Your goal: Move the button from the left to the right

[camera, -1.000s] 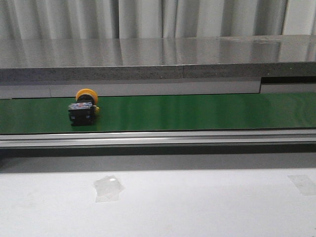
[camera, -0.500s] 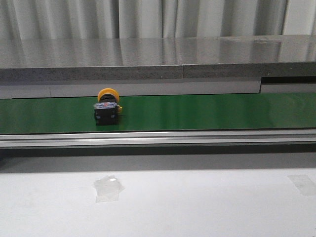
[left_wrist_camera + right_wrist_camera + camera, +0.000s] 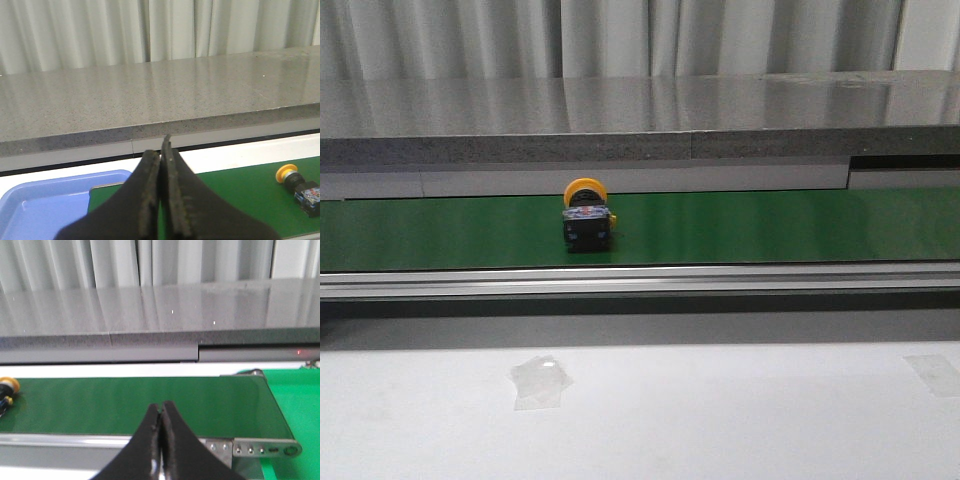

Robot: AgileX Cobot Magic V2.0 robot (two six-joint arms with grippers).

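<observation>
From the front, the button lay on the green belt left of its middle, yellow cap toward the belt's far edge, black body toward the near rail.

In the left wrist view, the left gripper had its fingers pressed together, empty, with a blue tray beside the belt end.

In the right wrist view, the right gripper was likewise closed on nothing; the button showed partly at the frame edge.

Front view faces forward across the table to the belt; both wrist views look along closed pincers, sharing that belt.
</observation>
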